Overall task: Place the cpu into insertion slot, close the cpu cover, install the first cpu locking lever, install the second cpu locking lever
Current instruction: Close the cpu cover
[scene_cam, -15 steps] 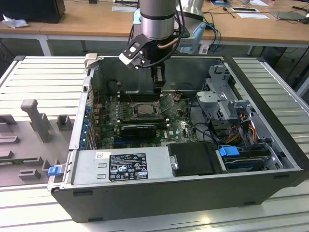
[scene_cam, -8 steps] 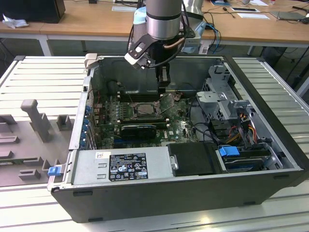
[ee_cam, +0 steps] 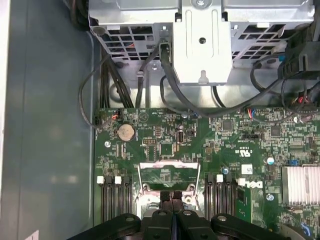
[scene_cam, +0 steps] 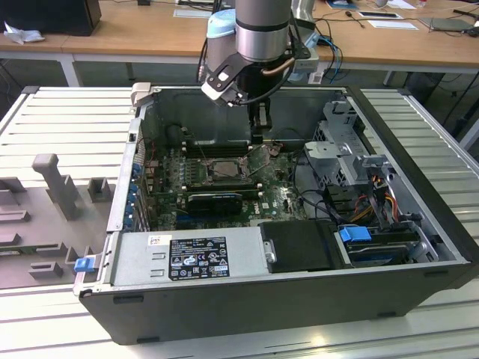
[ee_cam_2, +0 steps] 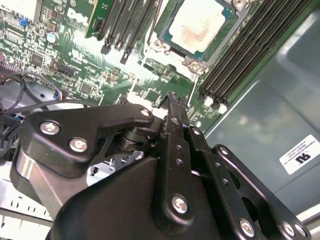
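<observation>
The cpu [ee_cam_2: 200, 25], a pale silvery square, lies in the insertion slot [ee_cam_2: 170, 47] on the green board. In the exterior view the slot [scene_cam: 223, 169] sits mid-board inside the open computer case. The cpu cover [ee_cam: 167, 164], a thin silver frame with a cut-out centre, stands raised off the slot, and the board shows through it. My gripper [ee_cam: 172, 197] is shut, its black fingers pressed together with nothing seen between them, just on the near side of the raised cover. In the exterior view the gripper [scene_cam: 258, 133] hangs above the slot's right side. The fingertips [ee_cam_2: 175, 100] stop short of the slot.
Black memory slots [ee_cam_2: 250, 50] flank the socket. A grey drive cage [ee_cam: 202, 45] with black cables [ee_cam: 150, 65] stands beyond the board. A long black card [scene_cam: 215, 200] and the power supply [scene_cam: 187, 258] lie toward the case front. A finned heat sink [ee_cam: 300, 185] sits nearby.
</observation>
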